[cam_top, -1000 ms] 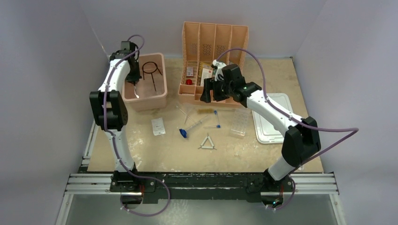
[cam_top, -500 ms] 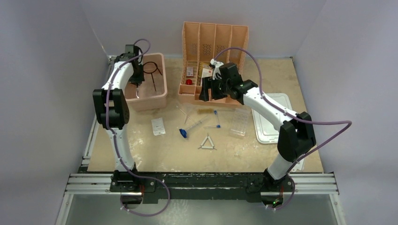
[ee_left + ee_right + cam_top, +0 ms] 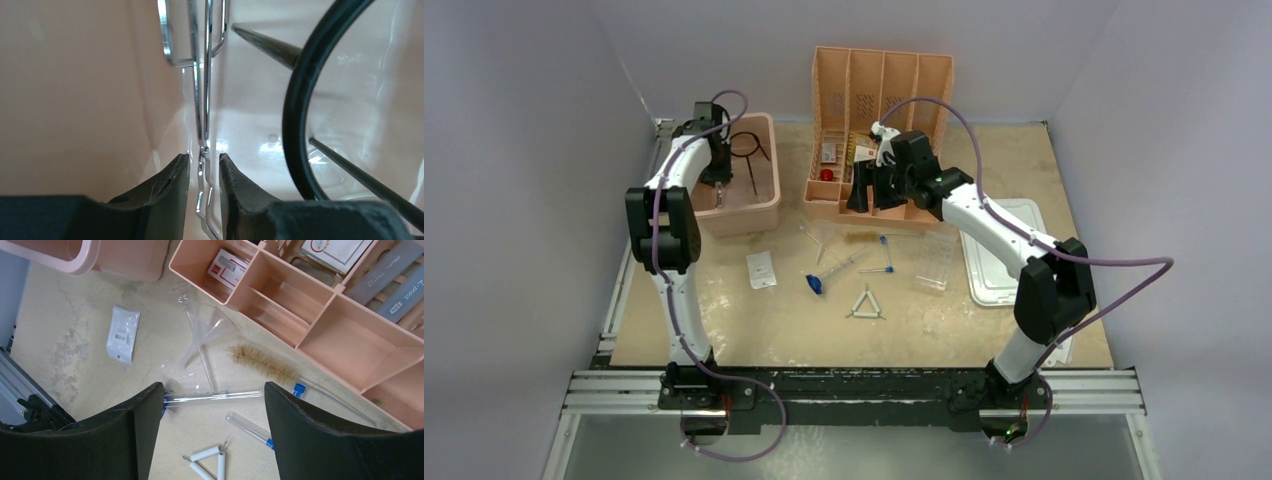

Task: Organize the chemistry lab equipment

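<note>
On the far left, my left claw (image 3: pixel 204 157) is down inside the pink bin (image 3: pixel 75 100). Its jaws are narrow, with the metal tongs (image 3: pixel 205 90) standing in the slit. A sliver of pale bin shows on each side of the wire, so I read it as not pinched. The black ring tripod (image 3: pixel 295 100) lies in the same bin, just right of the tongs.

Out on the tabletop (image 3: pixel 724 320) a clear packet (image 3: pixel 761 269) lies flat. After it come a clear funnel (image 3: pixel 205 327), a bristle brush (image 3: pixel 262 362), thin blue-capped tubes (image 3: pixel 876 269) and, nearest me, the white triangle (image 3: pixel 865 305).

My right claw (image 3: pixel 214 395) hovers wide and empty above these, at the near edge of the orange divider tray (image 3: pixel 879 100). Further right sit the clear tube rack (image 3: pixel 933 265) and the white lid (image 3: pixel 1004 250)
</note>
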`<state>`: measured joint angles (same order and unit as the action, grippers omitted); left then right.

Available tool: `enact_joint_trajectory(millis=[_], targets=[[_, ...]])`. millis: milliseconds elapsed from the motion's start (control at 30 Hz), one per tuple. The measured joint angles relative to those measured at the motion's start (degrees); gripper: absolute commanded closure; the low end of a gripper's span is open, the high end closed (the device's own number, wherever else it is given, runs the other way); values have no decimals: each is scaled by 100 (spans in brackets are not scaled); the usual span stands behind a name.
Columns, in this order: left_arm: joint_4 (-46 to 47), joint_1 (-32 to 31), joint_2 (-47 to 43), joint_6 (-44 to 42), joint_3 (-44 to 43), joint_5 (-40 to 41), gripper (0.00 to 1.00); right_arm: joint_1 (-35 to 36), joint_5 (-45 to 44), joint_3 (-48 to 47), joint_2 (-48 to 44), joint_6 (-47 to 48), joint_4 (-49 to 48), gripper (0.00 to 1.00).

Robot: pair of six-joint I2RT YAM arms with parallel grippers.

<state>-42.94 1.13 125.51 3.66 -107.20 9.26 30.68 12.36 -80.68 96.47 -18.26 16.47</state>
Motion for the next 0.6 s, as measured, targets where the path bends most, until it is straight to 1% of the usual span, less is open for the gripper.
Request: enact_joint_trajectory(millis=[233,367,467,600], targets=[[-85,2,-7,42,-372,219,66,0,9,-9,114,57,2,26],[-175,-2,-188,155,-466,243,62,0,4,-9,142,55,-2,26],[-256,-20,-601,245,-428,129,58,0,-13,-4,142,44,-7,27],[-162,-210,-1558,328,-44,-103,51,0,-166,52,140,-68,-33,27]])
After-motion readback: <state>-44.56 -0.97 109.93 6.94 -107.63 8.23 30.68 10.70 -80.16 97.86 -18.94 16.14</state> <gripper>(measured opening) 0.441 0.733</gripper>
